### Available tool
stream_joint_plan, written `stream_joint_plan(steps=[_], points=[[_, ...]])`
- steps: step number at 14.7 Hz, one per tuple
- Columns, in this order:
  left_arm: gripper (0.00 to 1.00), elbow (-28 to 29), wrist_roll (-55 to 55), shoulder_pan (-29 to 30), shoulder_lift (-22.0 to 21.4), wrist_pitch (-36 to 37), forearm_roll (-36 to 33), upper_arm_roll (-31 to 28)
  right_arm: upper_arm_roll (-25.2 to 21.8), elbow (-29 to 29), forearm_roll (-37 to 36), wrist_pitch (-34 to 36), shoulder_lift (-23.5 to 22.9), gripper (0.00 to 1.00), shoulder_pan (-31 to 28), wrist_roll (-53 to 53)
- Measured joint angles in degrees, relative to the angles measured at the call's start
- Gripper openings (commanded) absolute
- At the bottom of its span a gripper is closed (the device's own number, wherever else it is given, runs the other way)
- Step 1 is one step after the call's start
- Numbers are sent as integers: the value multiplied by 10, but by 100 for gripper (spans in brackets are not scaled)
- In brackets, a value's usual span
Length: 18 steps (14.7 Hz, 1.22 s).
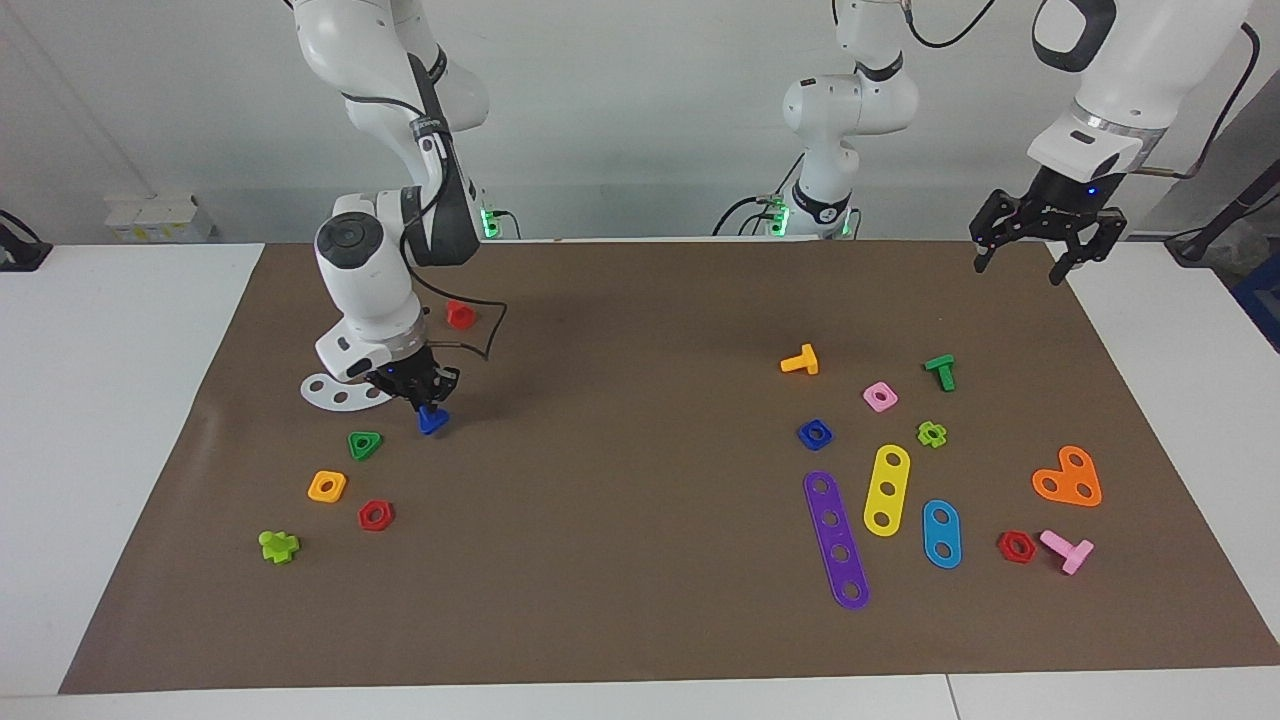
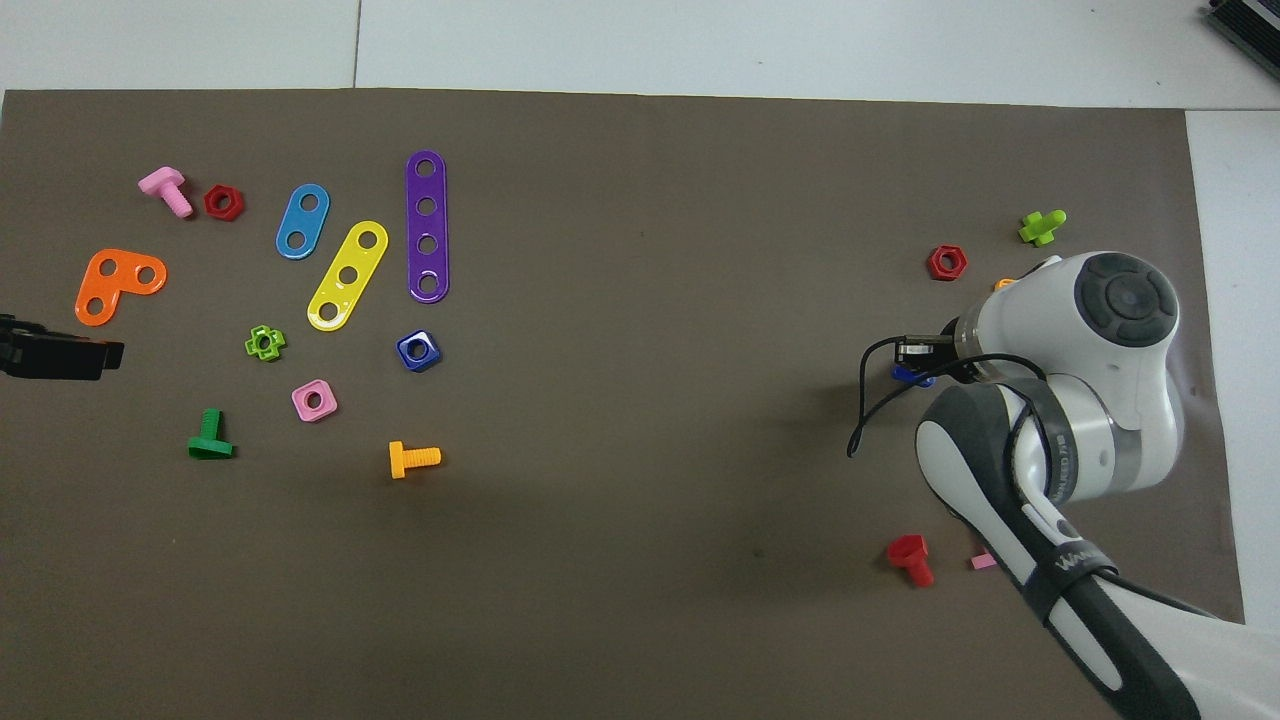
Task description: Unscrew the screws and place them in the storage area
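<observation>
Our right gripper [image 1: 428, 405] hangs low over the mat [image 1: 640, 620], clamped on the dark-blue bolt [image 1: 432, 420], whose triangular head points down and sits just off or barely on the surface; we cannot tell which. The step in hand, we judge, is setting this bolt down among the stored pieces.

Right at the gripper, toward the robots, lies the white strip [image 1: 335, 391], partly under the wrist. Just beside the bolt, toward the right arm's end, is the green nut [image 1: 365, 444], so we should lower straight and release only once the head rests on bare mat, without nudging that nut. Farther from the robots come the orange nut [image 1: 327, 486] and red nut [image 1: 376, 515].

Well apart, toward the left arm's end, the blue nut [image 1: 816, 433] lies loose among the strips.

Our left gripper [image 1: 1038, 243], fingers spread and empty, waits raised over that end's mat edge.
</observation>
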State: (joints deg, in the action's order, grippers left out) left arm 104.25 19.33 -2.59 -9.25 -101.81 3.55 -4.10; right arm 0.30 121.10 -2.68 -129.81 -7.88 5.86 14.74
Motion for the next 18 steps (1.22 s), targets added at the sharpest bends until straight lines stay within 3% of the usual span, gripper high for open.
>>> stream_joint_plan(steps=[1, 2, 4, 5, 6, 8, 12, 18], points=[[100, 0, -12, -3, 0, 10, 2, 1, 0, 6, 0, -12, 0, 0, -5, -9], [100, 0, -28, -6, 0, 18, 2, 3, 0, 11, 0, -21, 0, 9, -11, -17], [100, -1, -50, -9, 0, 38, 2, 9, 0, 22, 0, -32, 0, 71, -20, -29], [100, -2, -57, -9, 0, 46, 1, 12, 0, 25, 0, -34, 0, 88, -21, -30], [100, -5, -61, -9, 0, 54, 0, 13, 0, 25, 0, -34, 0, 95, -21, -30], [100, -26, -66, -8, 2, 80, 0, 11, 1, 22, 0, -36, 0, 97, -21, -30], [100, -121, -66, -7, 30, 161, -3, 1, 1, -10, 0, -23, 7, 97, -21, -30], [100, -190, -66, -7, 99, 175, -3, 1, 2, -72, 0, 111, 80, 99, -21, -30]])
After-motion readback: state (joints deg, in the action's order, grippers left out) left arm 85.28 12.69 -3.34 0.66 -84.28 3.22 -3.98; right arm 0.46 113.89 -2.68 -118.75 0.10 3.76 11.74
